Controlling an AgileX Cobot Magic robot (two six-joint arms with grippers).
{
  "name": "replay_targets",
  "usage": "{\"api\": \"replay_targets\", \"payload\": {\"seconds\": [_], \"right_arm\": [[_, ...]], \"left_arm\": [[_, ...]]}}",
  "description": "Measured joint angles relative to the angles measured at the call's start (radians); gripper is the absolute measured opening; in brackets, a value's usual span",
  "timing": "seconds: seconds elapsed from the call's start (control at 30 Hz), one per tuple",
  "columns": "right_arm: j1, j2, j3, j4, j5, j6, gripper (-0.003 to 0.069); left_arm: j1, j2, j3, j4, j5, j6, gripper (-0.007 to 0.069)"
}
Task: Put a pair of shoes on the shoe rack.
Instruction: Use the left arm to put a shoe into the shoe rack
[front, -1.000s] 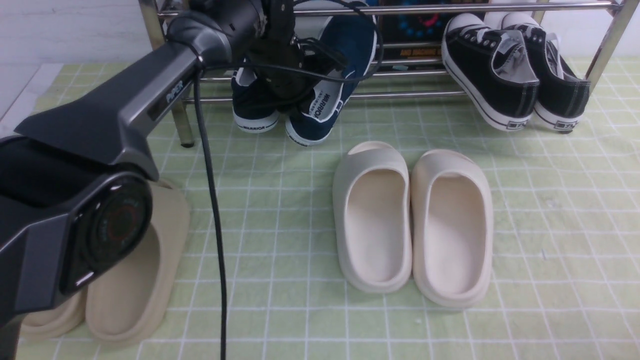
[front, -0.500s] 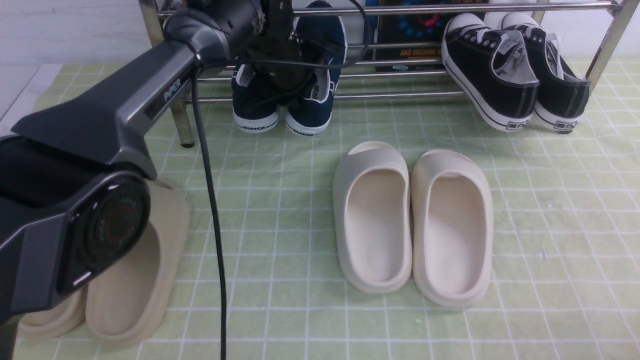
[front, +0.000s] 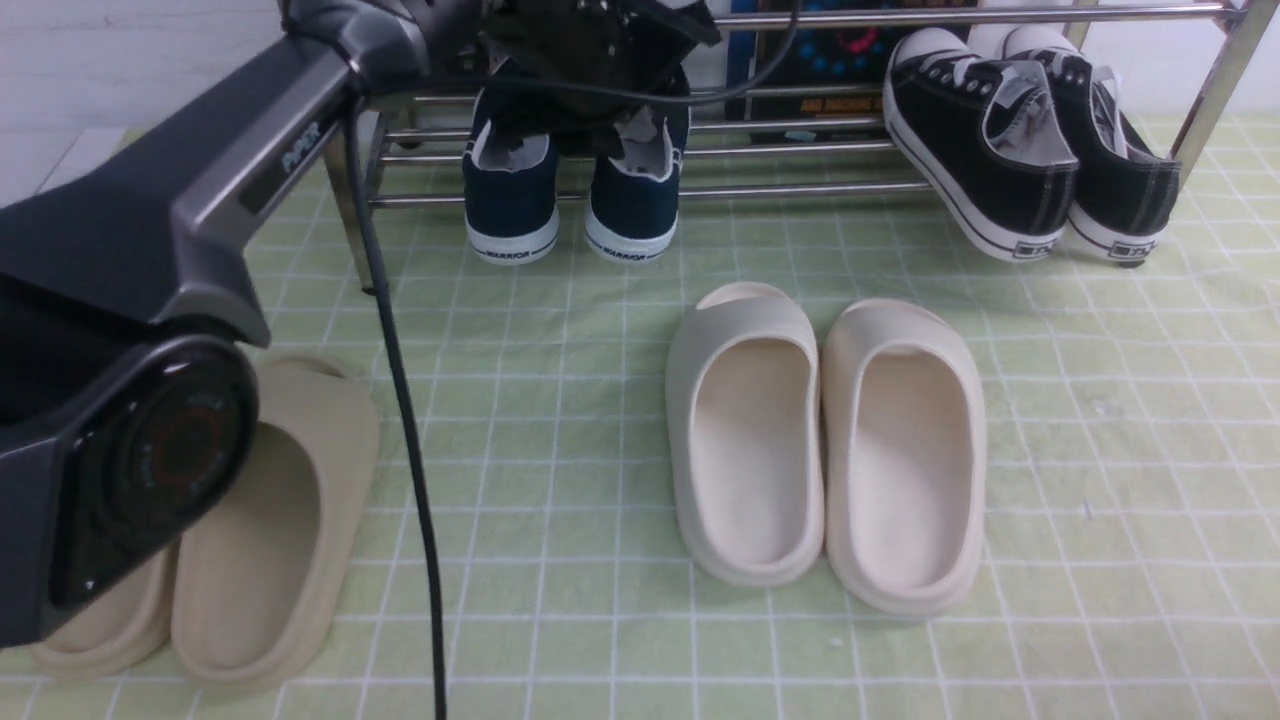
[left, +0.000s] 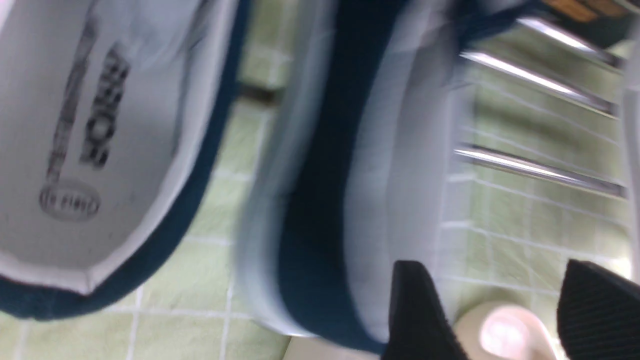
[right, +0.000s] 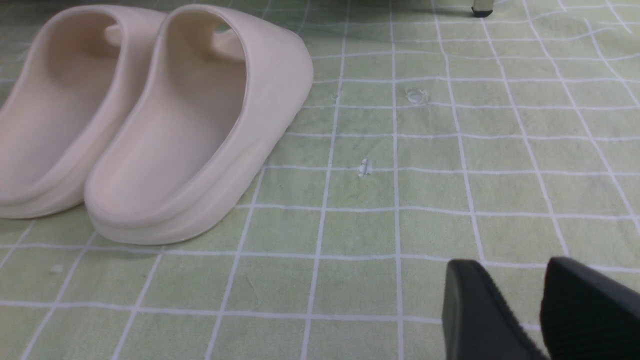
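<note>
While the navy shoes (front: 512, 195) lean side by side on the shoe rack (front: 800, 188), far left, w/ left gripper (left: 487, 265) spread & empty over them & right gripper (right: 502, 262) part-open, empty, task looks ~done, but left gripper still has to close & go back down to right navy shoe.

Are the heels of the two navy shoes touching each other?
Apart. Front view shows a clear gap between left navy shoe and right navy shoe heels.
</note>
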Motion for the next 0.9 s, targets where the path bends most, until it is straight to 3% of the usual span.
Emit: {"api": "replay_targets", "payload": {"seconds": [0.07,0.2,0.23,0.3,0.47,0.6,0.9], "right_arm": [[0.0,0.0,0.0,0.0,0.0,0.0,0.0239],[0.0,0.0,0.0,0.0,0.0,0.0,0.0239],[0.0,0.0,0.0,0.0,0.0,0.0,0.0239],[0.0,0.0,0.0,0.0,0.0,0.0,0.0239],[0.0,0.0,0.0,0.0,0.0,0.0,0.0239],[0.0,0.0,0.0,0.0,0.0,0.0,0.0239],[0.0,0.0,0.0,0.0,0.0,0.0,0.0239]], "left_arm": [[0.0,-0.034,-0.001,0.01,0.017,0.065,0.0302],[0.0,-0.079,-0.004,0.059,0.121,0.164,0.0104],[0.0,-0.079,-0.004,0.06,0.128,0.164,0.0104],[0.0,-0.076,-0.005,0.071,0.21,0.227,-0.0013],[-0.008,-0.029,-0.005,0.036,0.341,0.343,-0.0013],[-0.041,0.033,-0.005,0.034,0.344,0.387,-0.0013],[-0.075,0.153,-0.004,0.167,0.304,0.345,-0.0013]]}}
